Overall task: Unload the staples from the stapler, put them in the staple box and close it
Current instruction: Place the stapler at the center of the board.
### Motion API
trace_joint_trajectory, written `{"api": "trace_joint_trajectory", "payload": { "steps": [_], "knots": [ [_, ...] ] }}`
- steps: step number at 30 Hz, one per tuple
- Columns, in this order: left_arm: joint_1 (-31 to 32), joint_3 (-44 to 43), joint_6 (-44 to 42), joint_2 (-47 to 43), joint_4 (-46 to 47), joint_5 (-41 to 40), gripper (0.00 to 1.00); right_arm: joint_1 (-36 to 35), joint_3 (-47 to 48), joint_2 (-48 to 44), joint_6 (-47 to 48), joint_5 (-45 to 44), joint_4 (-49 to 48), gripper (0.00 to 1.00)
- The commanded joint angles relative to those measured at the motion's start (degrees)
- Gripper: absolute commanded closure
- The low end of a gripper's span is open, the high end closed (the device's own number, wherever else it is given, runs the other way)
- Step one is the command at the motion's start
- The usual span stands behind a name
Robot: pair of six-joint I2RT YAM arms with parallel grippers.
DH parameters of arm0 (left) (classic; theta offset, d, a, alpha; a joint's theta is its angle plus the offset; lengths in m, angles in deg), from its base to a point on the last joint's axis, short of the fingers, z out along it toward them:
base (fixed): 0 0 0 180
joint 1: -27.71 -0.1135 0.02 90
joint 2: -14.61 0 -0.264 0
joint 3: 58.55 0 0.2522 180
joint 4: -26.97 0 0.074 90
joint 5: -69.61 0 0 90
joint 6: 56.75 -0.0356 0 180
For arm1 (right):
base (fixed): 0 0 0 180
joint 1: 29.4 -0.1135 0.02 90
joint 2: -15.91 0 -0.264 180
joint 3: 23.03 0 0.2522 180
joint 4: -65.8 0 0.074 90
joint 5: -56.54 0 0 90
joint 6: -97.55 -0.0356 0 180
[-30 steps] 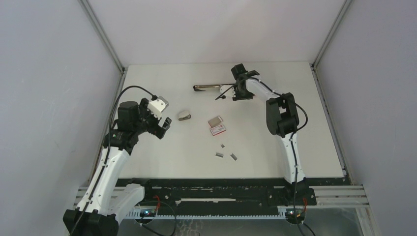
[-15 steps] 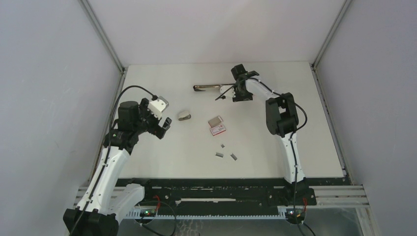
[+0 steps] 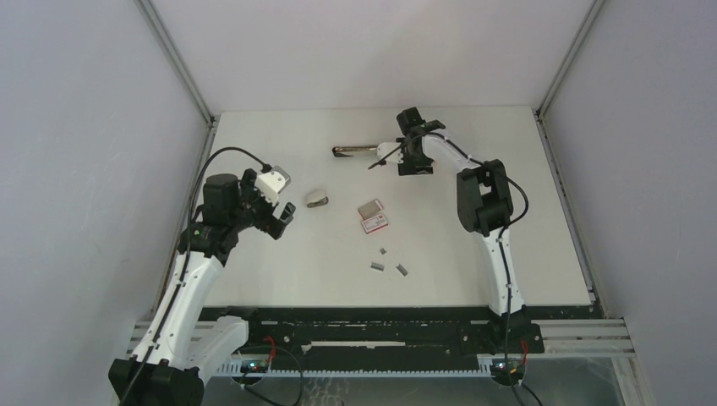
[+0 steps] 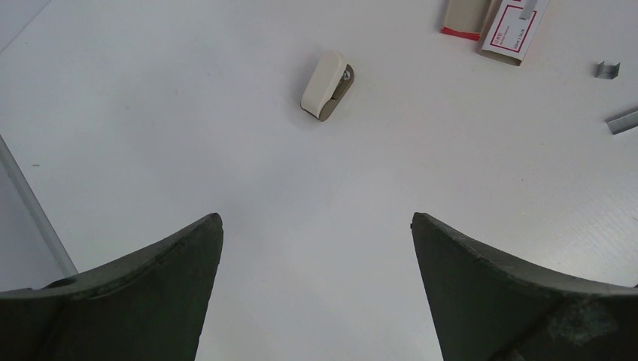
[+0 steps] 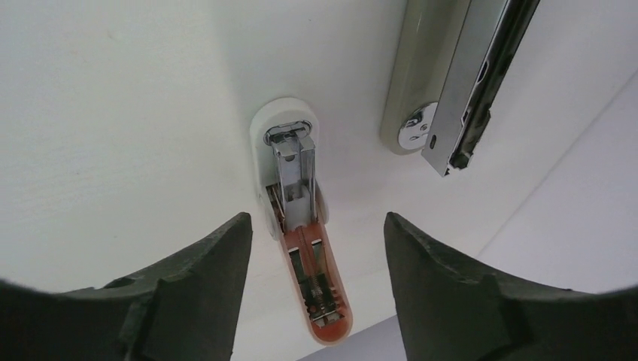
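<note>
From above, I count three staples [image 3: 382, 251] lying loose on the table [image 3: 279, 279], in its near middle. They are tiny grey metallic strips, close together but apart from one another. Just beyond them sits one red-and-white box [image 3: 373, 216]. To its left is one small beige stapler [image 3: 318, 199], and at the far side one long beige stapler [image 3: 355, 150] lies opened out flat. My right pincer [image 3: 404, 161] hangs by that stapler's right end, over the white-and-orange stapler [image 3: 386, 153], of which only a white bit shows here. My left pincer [image 3: 281, 218] hovers near the left edge, well apart from everything. Through my left wrist, my two fingers [image 4: 143, 286] stand wide with nothing between them. Ahead I see the small beige stapler, the box at the top edge, and only two of the staples [image 4: 608, 69] at the right edge, one short and bent, one a longer flat strip. Through my right wrist, my fingers [image 5: 188, 293] stand apart on either side of the white-and-orange stapler, not clamped on it, with a clear gap at the right finger. That stapler is swung open, its round white base on the table and its clear orange arm rising toward me, the metal channel and spring bare. Whether any staples sit in that channel I cannot tell. The long beige stapler's steel rail lies just to the right.
</note>
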Motion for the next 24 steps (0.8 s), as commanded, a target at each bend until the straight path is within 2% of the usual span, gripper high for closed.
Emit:
{"api": "trace_joint_trajectory", "payload": {
  "steps": [1,2,3,4,11,17,19,24],
  "knots": [
    [-0.37,1.15,-0.58,-0.10,0.75,1.54,0.00,-0.98,2.71,-4.51,-2.99,-0.02,-1.55,0.32],
    [-0.45,1.19,-0.56,-0.28,0.81,1.56,0.00,-1.13,2.73,-5.25,-3.76,-0.20,-1.59,0.29],
    [-0.40,1.20,-0.57,-0.38,0.79,1.63,0.00,-1.42,2.69,-5.96,-4.76,-0.40,-1.44,0.09],
    [-0.37,1.19,-0.61,-0.54,0.83,1.69,0.00,-1.76,2.69,-6.85,-5.87,-0.50,-0.96,0.01],
    [-0.40,1.20,-0.37,-1.59,0.96,2.17,0.00,-4.00,1.86,-14.63,-17.65,-1.07,3.80,0.00],
    [-0.40,0.13,0.58,-0.43,1.84,2.65,0.00,-5.54,-4.22,-24.36,-29.32,-5.27,1.58,0.00],
    [-0.42,-0.74,0.86,0.77,2.21,3.21,0.00,-6.61,-8.61,-27.93,-31.28,-9.05,0.06,0.00],
    [-0.32,-3.01,1.05,4.17,3.20,5.13,0.00,-9.95,-21.35,-37.27,-34.66,-21.73,-11.85,0.00]
  ]
}}
